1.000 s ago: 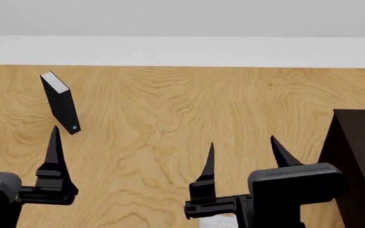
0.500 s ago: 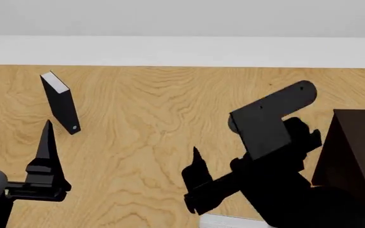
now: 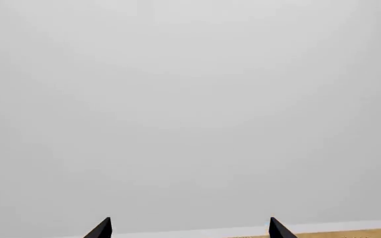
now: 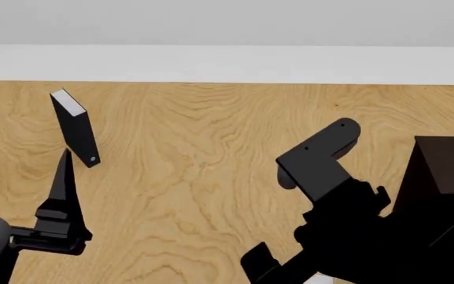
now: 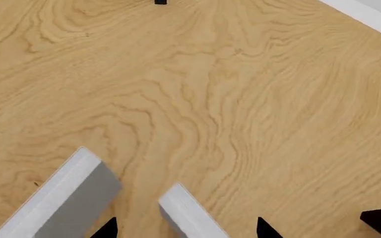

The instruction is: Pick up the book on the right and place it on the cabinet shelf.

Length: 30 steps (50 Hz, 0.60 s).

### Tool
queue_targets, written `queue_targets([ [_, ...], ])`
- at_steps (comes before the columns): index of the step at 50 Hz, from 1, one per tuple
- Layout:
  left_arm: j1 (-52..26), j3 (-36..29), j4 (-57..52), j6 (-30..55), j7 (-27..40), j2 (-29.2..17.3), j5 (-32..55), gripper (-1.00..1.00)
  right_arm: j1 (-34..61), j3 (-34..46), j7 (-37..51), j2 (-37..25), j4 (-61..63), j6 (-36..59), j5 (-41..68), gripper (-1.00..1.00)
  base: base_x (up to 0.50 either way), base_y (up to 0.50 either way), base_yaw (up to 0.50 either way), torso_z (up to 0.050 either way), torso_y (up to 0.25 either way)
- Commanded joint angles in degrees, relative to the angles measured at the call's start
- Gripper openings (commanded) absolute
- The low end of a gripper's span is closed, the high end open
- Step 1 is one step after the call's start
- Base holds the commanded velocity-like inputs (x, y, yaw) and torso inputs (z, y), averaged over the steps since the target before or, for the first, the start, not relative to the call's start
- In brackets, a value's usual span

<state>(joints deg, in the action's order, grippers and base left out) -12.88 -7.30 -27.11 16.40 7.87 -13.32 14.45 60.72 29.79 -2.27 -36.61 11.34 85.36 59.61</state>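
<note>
In the right wrist view the book (image 5: 189,214) stands on the wooden floor, its light-grey and white top edge showing. My right gripper (image 5: 185,229) is open, pointing down, with its fingertips (image 5: 105,228) either side of the book and apart from it. In the head view the right arm (image 4: 345,213) hides the gripper except for one finger (image 4: 257,263). My left gripper (image 4: 20,171) is open and empty at the lower left; its wrist view (image 3: 189,229) shows only wall. The near-black cabinet (image 4: 448,171) stands at the right; its shelf is hidden.
A second grey book with a white edge (image 5: 61,198) stands close beside the first. The slim black book (image 4: 75,127) stands upright at the far left, and its foot shows in the right wrist view (image 5: 160,2). A white baseboard (image 4: 227,64) runs along the far wall.
My right arm has tipped over and swung down, so the gripper now points at the floor and is mostly hidden in the head view. The left gripper has barely shifted.
</note>
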Motion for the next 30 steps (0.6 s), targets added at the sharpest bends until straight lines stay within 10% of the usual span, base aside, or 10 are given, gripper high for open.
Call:
queue_targets([
  [1,-0.97,-1.47,3.93,-2.73,-0.49,-0.06,-1.59,1.0,4.28,9.74,-5.34,-2.53,-5.72,-1.54,-1.06,1.0,0.0,0.0,0.0,0.0,0.0],
  [30,-5.89,-1.5,15.88,-7.74,-1.09,0.55,-1.61,1.0,19.22,38.37,-33.58,10.41,-38.74,-20.67,-21.68,1.0,0.0,0.0,0.0,0.0,0.0],
])
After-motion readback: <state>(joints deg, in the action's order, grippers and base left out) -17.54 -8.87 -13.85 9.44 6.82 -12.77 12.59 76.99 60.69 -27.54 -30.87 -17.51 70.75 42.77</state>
